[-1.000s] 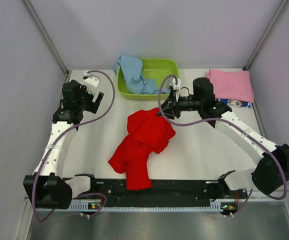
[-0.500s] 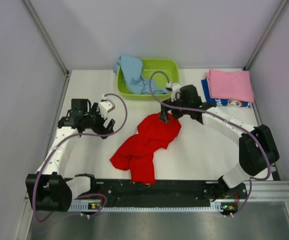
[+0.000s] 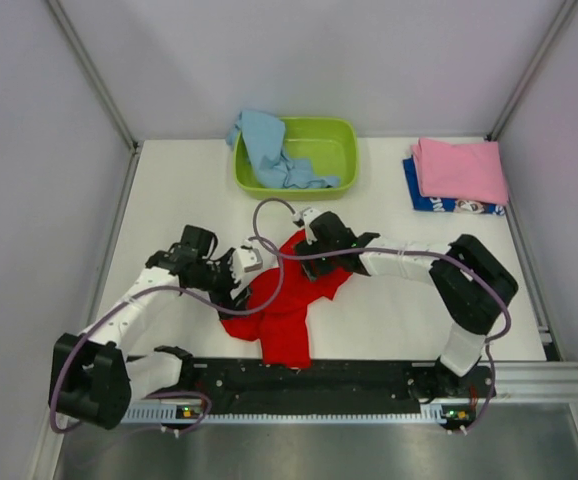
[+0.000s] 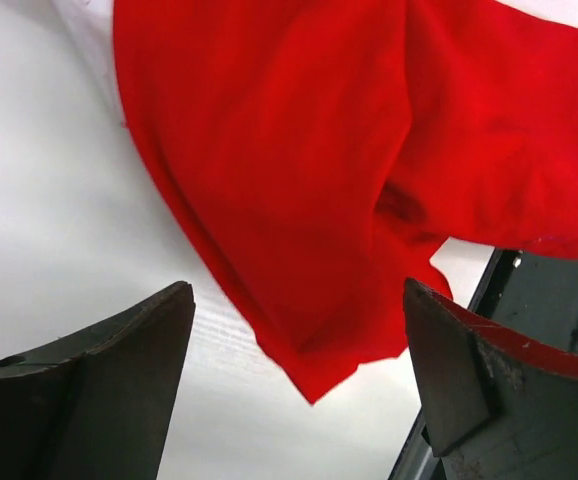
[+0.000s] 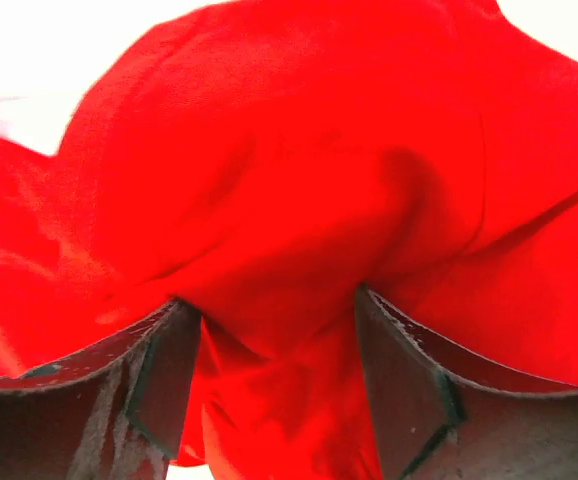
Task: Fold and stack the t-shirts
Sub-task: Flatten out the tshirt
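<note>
Dk blue tee (image 3: 439, 204) mostly under pink tee (image 3: 461, 168); red tee (image 5: 289, 180) cropped in wrist cams.

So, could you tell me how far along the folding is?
Done: pink t-shirt folded on the dark blue t-shirt. Not yet in hand: the crumpled red t-shirt, lying under the open fingers of the right gripper; left gripper open at its edge. Remaining: the light blue t-shirt, draped over the basin.

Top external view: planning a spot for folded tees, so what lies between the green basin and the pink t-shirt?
Just bare table between green basin and pink t-shirt, per the top external view.
</note>
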{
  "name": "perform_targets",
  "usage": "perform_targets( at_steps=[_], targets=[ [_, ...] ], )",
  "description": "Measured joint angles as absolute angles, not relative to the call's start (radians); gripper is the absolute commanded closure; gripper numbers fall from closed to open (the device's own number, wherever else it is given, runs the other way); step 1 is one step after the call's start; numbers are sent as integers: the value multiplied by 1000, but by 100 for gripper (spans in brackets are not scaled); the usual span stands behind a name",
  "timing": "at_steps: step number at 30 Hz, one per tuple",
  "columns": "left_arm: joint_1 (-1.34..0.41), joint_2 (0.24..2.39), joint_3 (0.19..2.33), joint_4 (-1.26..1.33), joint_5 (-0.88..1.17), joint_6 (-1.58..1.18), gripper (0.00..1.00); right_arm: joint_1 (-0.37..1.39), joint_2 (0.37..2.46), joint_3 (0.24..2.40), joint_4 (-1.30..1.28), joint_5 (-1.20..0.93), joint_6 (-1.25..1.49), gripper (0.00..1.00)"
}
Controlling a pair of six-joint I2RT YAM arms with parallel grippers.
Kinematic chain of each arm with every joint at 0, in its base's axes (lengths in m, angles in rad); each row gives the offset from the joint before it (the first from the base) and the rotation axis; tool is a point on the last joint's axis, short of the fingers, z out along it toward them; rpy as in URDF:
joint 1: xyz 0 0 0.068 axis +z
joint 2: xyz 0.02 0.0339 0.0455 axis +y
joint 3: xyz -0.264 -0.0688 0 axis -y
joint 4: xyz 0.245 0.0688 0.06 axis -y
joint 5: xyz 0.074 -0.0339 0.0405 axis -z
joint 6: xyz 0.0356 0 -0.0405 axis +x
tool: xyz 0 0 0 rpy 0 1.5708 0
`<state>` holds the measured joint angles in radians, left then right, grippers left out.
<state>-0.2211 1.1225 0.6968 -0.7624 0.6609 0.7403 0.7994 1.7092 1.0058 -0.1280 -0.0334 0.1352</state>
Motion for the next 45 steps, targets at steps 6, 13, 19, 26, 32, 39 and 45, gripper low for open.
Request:
perform_targets(
  at_steps=[6,13,19,26,32,39,45],
  targets=[
    [-371,1193,688,-685,547,714,49,803,1737,1023,-141,80,167,100],
    [-381,1200,673,-643,489,702,100,799,1464,1023,-205,160,158,100],
    [-381,1166,726,-660,355,647,100,768,1209,1080,-302,181,123,100],
    [-359,935,1016,-730,63,659,100,756,1003,1254,-459,207,71,100],
    [-347,882,1301,-778,-102,693,100,758,884,1340,-495,225,72,100],
    [-348,847,1399,-907,-65,685,100,759,910,1333,-514,280,82,100],
    [-340,786,1081,-1068,177,772,88,741,944,1200,-486,161,7,100]
  ],
)
